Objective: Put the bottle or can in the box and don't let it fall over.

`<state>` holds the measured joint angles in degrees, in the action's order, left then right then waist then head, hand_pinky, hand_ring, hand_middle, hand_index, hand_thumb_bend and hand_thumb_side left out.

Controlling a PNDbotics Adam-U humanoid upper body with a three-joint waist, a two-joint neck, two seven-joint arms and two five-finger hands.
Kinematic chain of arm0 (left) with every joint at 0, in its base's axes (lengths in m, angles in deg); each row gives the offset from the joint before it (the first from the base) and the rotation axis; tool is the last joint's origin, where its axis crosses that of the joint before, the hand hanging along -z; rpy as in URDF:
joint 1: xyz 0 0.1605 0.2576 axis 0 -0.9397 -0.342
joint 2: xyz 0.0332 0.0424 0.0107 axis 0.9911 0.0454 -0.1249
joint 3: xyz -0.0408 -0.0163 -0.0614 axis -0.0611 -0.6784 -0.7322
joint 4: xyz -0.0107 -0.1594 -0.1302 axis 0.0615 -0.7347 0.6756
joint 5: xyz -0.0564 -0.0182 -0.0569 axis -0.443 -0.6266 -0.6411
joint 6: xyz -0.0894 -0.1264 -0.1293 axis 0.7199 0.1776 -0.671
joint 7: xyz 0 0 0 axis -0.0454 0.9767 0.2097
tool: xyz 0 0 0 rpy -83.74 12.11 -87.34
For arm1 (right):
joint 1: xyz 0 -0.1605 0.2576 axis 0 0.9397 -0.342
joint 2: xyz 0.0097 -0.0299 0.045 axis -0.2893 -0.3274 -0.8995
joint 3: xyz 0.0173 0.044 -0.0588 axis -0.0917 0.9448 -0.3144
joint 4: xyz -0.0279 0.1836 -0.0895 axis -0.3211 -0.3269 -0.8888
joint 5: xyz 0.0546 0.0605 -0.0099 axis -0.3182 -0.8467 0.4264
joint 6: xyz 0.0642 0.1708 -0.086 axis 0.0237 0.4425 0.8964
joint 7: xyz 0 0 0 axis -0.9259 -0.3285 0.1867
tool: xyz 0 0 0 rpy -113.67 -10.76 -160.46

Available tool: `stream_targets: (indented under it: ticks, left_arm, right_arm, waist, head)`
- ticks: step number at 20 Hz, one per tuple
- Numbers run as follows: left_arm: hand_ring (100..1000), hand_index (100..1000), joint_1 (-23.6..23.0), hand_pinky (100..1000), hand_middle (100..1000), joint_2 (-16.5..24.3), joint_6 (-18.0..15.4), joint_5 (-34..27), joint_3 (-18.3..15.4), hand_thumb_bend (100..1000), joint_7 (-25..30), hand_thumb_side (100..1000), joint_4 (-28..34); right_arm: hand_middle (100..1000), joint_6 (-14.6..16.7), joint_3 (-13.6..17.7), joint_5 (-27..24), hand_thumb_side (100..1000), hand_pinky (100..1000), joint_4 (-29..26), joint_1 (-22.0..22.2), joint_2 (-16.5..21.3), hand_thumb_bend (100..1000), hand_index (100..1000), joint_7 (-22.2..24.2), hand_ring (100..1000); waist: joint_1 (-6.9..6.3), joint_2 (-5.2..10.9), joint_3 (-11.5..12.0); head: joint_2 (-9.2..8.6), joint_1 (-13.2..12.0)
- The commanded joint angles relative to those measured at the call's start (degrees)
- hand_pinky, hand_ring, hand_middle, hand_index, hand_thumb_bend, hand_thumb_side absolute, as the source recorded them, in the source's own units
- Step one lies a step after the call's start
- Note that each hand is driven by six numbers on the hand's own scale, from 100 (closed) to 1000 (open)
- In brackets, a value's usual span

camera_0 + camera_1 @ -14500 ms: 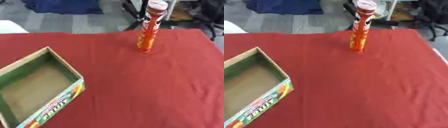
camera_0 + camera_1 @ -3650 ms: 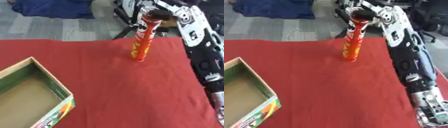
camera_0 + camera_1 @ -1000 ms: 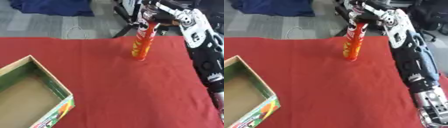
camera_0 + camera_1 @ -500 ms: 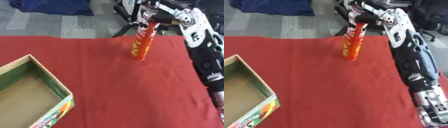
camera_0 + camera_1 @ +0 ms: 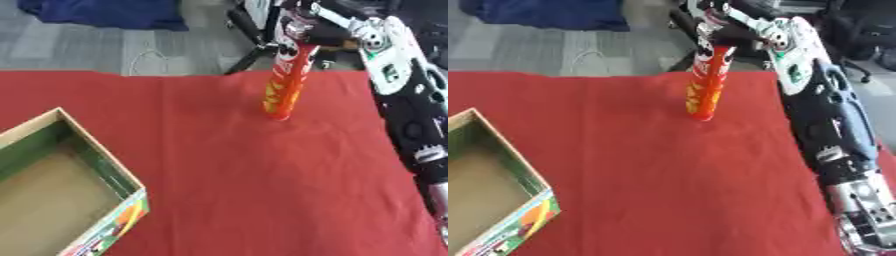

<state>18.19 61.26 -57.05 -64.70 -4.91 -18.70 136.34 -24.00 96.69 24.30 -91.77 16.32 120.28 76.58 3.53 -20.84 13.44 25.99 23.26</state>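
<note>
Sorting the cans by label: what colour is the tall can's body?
Orange-red with yellow markings on the tall can; the left eye view shows it best.

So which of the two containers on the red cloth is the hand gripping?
The tall orange can, standing at the far edge with the right hand curled round its top; the open cardboard box sits untouched, near left.

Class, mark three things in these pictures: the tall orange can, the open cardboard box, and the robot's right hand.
orange can (image 5: 286, 92): left eye view, middle of its body.
cardboard box (image 5: 98, 161): left eye view, top edge of its right wall.
right hand (image 5: 726, 21): right eye view, fingers curled round the can's top.
</note>
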Motion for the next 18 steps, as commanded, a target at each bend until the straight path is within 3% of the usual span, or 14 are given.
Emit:
stream_targets:
  ticks: [1, 6, 13, 16, 18]
  left_arm:
    - [872, 691, 0.4, 374, 661, 1.0, -0.1, 0.3, -0.3, 100, -0.1, 706, 1.1]
    - [872, 691, 0.5, 375, 661, 1.0, -0.1, 0.3, -0.3, 100, 0.0, 704, 1.1]
    - [872, 690, 0.5, 380, 660, 1.0, -0.1, 0.1, -0.3, 100, 0.0, 701, 1.1]
    - [872, 689, 0.6, 380, 659, 1.0, -0.1, 0.0, -0.4, 100, 0.1, 700, 1.1]
    - [872, 689, 0.6, 380, 659, 1.0, 0.0, 0.1, -0.4, 100, 0.1, 703, 1.1]
  right_arm:
    - [887, 0.5, -1.2, -1.0, 1000, 886, 1.6, 1.0, -0.4, 100, 967, 1.3, 833]
    - [890, 0.4, -1.4, -1.7, 1000, 842, 1.5, 1.0, -0.6, 100, 968, 2.4, 793]
    - [892, 0.9, -1.8, 1.9, 1000, 819, 0.6, 1.0, -0.4, 100, 987, 3.4, 796]
    - [873, 1.6, -1.9, 3.2, 855, 826, 1.1, 1.1, -0.5, 100, 996, 4.1, 786]
    - [866, 2.1, -1.9, 3.7, 891, 823, 1.3, 1.0, -0.5, 100, 1000, 4.4, 782]
  waist:
    - [-0.34, 0.25, 0.3]
    - [-0.37, 0.2, 0.2]
    - [-0.39, 0.32, 0.2]
    - [-0.37, 0.33, 0.2]
    - [-0.35, 0.31, 0.2]
  head:
    - [-0.73, 0.2]
    - [-0.58, 0.3]
    - [-0.35, 0.4]
    - [-0.45, 0.4]
    - [-0.46, 0.4]
